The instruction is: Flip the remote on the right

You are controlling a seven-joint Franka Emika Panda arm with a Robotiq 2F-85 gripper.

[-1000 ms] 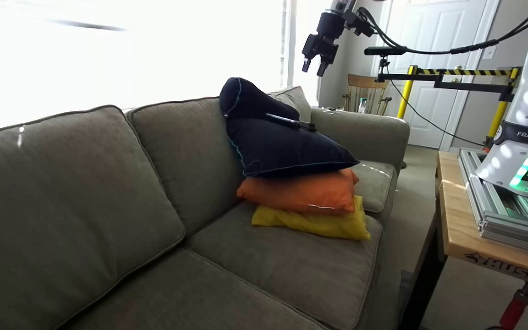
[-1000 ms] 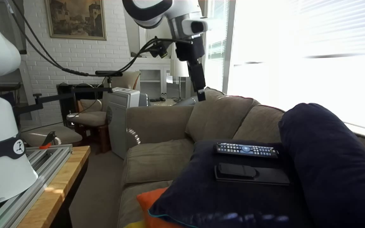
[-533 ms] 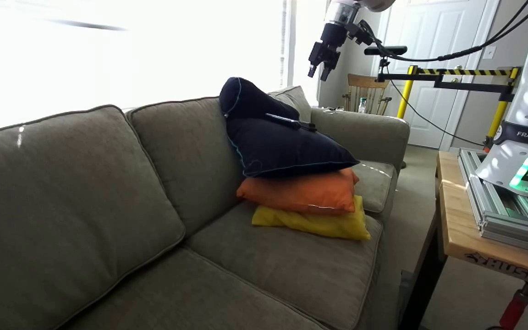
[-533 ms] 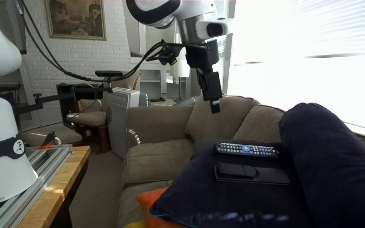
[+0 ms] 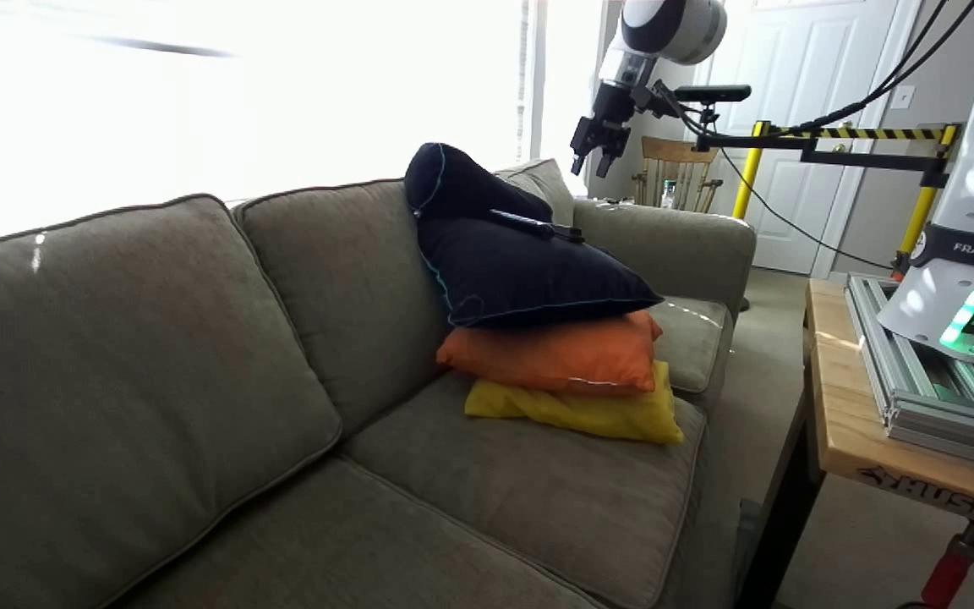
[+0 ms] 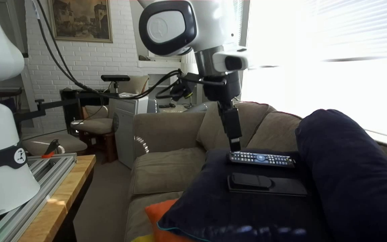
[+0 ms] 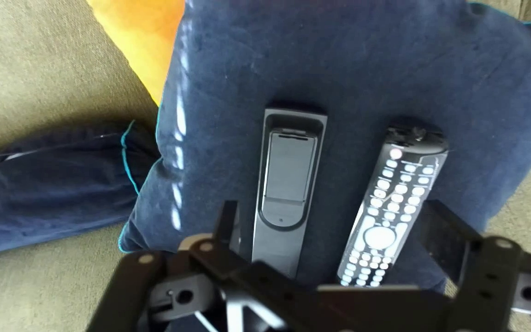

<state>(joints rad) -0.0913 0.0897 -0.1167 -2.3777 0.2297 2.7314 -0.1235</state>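
Observation:
Two remotes lie on a navy pillow (image 6: 207,205). In the wrist view, the right remote (image 7: 390,203) is face up, with light buttons showing. The left remote (image 7: 284,184) lies face down, with its battery cover up. In an exterior view, the button-side remote (image 6: 260,158) is the farther one and the face-down remote (image 6: 267,185) the nearer. My gripper (image 7: 334,221) is open and empty above the pillow, its fingers spanning both remotes in the wrist view. In both exterior views the gripper (image 5: 591,165) hangs above the pillow, tilted, touching nothing visible. The remotes' lower ends are partly hidden by the gripper.
A rolled navy pillow (image 6: 351,174) stands against the sofa back beside the remotes. An orange pillow (image 5: 555,355) and a yellow pillow (image 5: 588,414) lie under the navy one on the sofa (image 5: 157,381). The robot's wooden table (image 5: 842,406) stands in front of the sofa.
My gripper has come down toward the pillow and the button-side remote, shifting slightly toward the window in one exterior view. The remotes and pillows have not moved.

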